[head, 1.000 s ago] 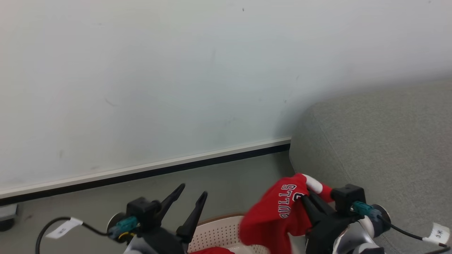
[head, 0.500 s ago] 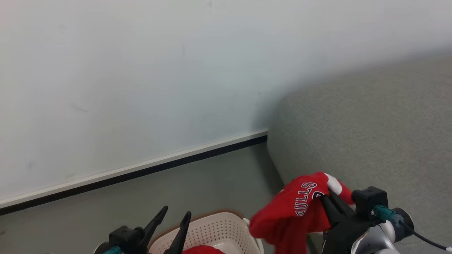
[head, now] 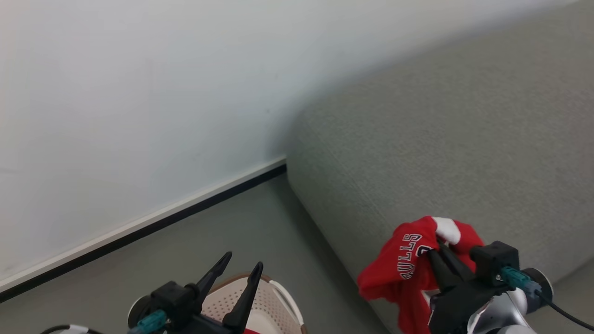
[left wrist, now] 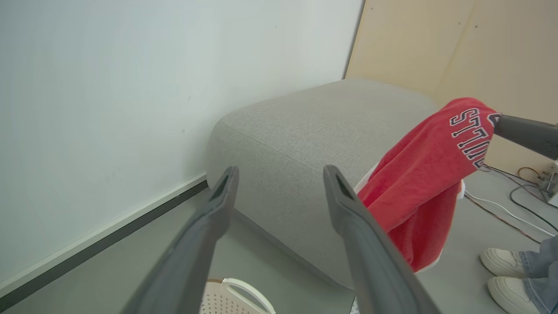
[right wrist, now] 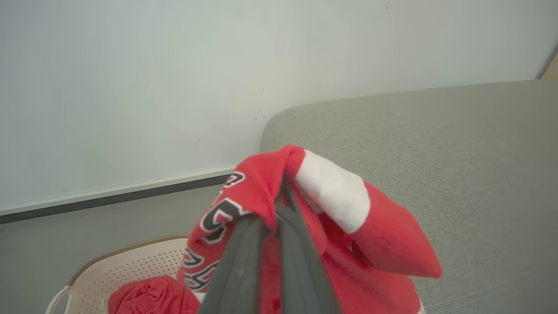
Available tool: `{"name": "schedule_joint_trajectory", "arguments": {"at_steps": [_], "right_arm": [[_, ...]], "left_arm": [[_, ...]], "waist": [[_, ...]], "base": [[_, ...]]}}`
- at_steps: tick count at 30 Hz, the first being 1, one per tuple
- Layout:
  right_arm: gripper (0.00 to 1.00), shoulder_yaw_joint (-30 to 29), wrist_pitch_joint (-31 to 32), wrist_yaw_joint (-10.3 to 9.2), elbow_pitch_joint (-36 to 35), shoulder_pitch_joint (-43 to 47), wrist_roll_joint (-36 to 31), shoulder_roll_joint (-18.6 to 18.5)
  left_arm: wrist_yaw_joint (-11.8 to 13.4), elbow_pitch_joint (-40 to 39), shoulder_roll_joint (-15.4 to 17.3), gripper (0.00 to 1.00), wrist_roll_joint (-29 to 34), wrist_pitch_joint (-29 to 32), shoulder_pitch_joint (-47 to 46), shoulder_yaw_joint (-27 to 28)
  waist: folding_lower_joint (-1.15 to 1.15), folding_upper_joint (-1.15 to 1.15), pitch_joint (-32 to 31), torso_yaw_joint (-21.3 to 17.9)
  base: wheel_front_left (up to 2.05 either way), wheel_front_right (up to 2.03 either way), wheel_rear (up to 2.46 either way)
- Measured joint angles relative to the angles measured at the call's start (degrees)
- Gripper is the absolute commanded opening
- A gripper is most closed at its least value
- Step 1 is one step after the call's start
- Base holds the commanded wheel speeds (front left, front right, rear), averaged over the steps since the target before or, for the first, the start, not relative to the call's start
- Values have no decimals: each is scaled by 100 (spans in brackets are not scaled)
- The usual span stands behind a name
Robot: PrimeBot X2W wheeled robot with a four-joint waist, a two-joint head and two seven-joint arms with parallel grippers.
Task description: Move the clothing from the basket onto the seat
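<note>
Red garment (head: 408, 264) with dark-and-white "BULLS" lettering, head view: it hangs bunched from the right tool (head: 438, 250). The long axis runs downward from the pinch, and the lettering is turned on its side, running up the fold. A white patch sits at the top of the bunch. The garment is in the air in front of the near edge of the grey seat (head: 441, 139); contact with the seat cannot be told. Right tool is clenched on the fabric. Left tool (head: 243, 260) is spread wide and bare above the basket (head: 274, 301), which stands on the grey floor (head: 241, 222).

Left wrist view: the left tool (left wrist: 281, 172) has its fingers far apart and touches nothing. The garment (left wrist: 418, 183) drapes diagonally from one dark right-tool finger (left wrist: 523, 131), with its lower end loose beside the seat's corner. A basket handle (left wrist: 237, 298) shows below. A person's white shoes (left wrist: 501, 261) and cables (left wrist: 514, 209) are on the floor.

Right wrist view: the right tool (right wrist: 279, 218) has its fingers pressed together, with fabric folded over the tips. A second red garment (right wrist: 152, 296) lies inside the basket (right wrist: 130, 266).
</note>
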Motion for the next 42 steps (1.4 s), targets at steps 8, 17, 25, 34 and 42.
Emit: {"name": "schedule_joint_trajectory", "arguments": {"at_steps": [8, 17, 25, 34, 42], "right_arm": [[0, -439, -152, 1, -172, 296, -144, 233], [0, -653, -215, 1, -320, 550, -294, 465], [0, -494, -190, 0, -209, 116, -67, 441], [0, -957, -594, 0, 648, -2175, 1055, 5], [0, -1363, -475, 0, 1833, -4258, 1570, -865]], "left_arm": [[-188, 113, -119, 100, 44, 141, -361, -174], [-375, 342, -196, 100, 53, 219, -542, -363], [-325, 265, -170, 100, 94, 292, -540, -455], [-277, -547, 169, 100, 377, 855, -732, -659], [-269, -1384, 499, 100, 673, 1334, -1077, -735]], "waist": [[1, 0, 332, -409], [0, 0, 624, -650], [0, 0, 743, -666], [1, 0, 1454, -566], [1, 1, 2302, -145]], "base": [[0, 0, 0], [0, 0, 0], [0, 0, 0], [0, 0, 0], [0, 0, 0]]}}
